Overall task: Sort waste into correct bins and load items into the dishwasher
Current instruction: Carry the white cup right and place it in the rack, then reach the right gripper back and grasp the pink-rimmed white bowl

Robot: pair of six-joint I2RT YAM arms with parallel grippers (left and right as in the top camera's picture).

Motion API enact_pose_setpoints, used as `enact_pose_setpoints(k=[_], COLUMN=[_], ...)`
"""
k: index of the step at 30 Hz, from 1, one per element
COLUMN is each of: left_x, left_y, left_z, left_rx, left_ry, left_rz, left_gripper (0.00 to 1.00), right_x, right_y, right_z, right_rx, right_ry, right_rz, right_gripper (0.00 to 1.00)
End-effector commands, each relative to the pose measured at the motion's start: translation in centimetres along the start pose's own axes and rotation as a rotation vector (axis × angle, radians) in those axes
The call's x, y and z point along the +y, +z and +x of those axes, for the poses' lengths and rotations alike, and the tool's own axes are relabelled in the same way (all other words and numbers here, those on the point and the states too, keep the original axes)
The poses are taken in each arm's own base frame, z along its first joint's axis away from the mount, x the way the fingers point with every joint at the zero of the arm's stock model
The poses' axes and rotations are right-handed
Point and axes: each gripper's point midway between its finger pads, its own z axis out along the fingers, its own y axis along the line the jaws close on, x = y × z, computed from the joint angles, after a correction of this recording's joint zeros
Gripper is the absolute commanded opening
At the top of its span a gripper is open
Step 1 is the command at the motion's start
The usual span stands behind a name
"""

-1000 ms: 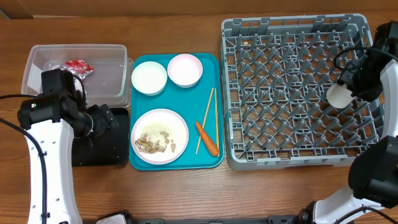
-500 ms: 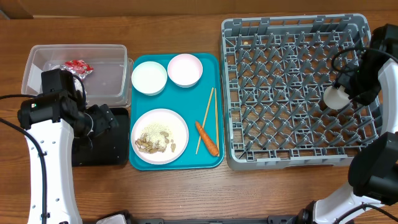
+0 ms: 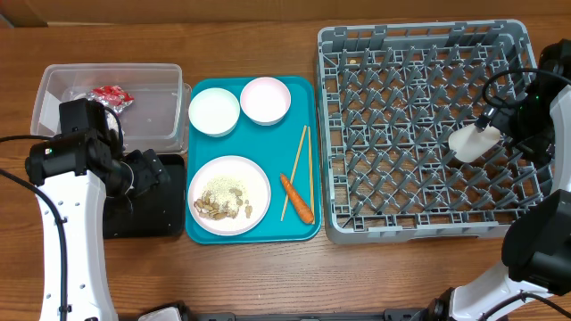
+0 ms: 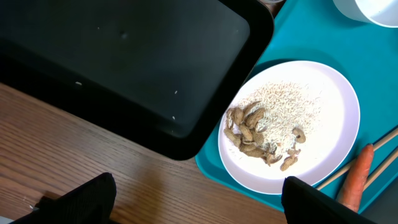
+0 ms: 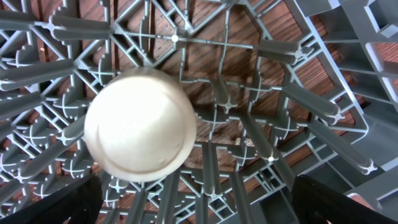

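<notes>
— Over at the right side of the grey dish rack (image 3: 325,134), where's the white cup (image 5: 140,127)?
— Tilted among the pegs, just ahead of the right gripper (image 5: 193,202). Its fingers are spread wide and clamp nothing.
— And the left gripper (image 4: 199,202)?
— Also spread wide and holding nothing, above the black tray (image 4: 124,62), beside the plate (image 4: 336,99).

- Teal tray (image 3: 303,96): flat on the table, just to the right of the left claw (image 3: 147,172) and well to the left of the right claw (image 3: 495,132). In the left wrist view it lies ahead of that claw, to the right.
- Table (image 3: 259,281): brown wood grain, beneath both claws. A bare patch shows near the left claw in its wrist view.
</notes>
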Motion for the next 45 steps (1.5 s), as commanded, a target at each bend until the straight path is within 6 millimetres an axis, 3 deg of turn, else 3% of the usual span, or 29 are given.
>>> enact_pose_setpoints(k=[1,18,22,25,30,31,33,34,36,39,45], left_x=[-0.1,-0.1,-0.1,-0.1,-0.2,-0.2,-0.2,-0.2,-0.2,-0.2,-0.2], left_y=[0.1,0.1,0.1,0.1,0.1,0.1,0.1,0.1,0.1,0.1,0.1], left_z=[0.1,0.1,0.1,0.1,-0.1,-0.1,-0.1,-0.1,-0.1,-0.1,0.0], left_rx=[0.003,0.003,0.003,0.002,-0.003,-0.005,-0.004,-0.003,-0.003,-0.003,-0.002], left_ry=[-0.002,-0.002,-0.002,-0.002,-0.001,-0.001,-0.001,-0.002,-0.001,-0.001,-0.002], left_rz=[0.007,0.007,0.007,0.007,0.01,0.01,0.013,0.013,0.013,0.013,0.013], left_gripper=[0.87,0.88,0.88,0.88,0.88,0.88,0.88,0.88,0.88,0.88,0.88], right_x=[0.0,0.9,2.6,4.7,11.1,14.2,18.2,21.1,27.2,31.7,38.2], right_y=[-0.4,-0.5,-1.4,-3.5,-9.3,-11.0,-12.3,-12.8,-12.9,-12.0,-8.5], right_z=[-0.4,-0.1,0.4,0.5,1.6,2.6,4.2,5.7,8.9,10.7,12.4], right_rx=[-0.016,0.001,0.005,-0.043,-0.18,-0.224,-0.265,-0.285,-0.329,-0.383,-0.418], right_ry=[0.0,-0.001,-0.023,-0.084,-0.262,-0.345,-0.453,-0.53,-0.682,-0.765,-0.842], right_rz=[0.001,-0.052,-0.148,-0.226,-0.378,-0.428,-0.48,-0.513,-0.56,-0.566,-0.612], right_gripper=[1.0,1.0,1.0,0.97,0.92,0.92,0.92,0.91,0.91,0.91,0.87])
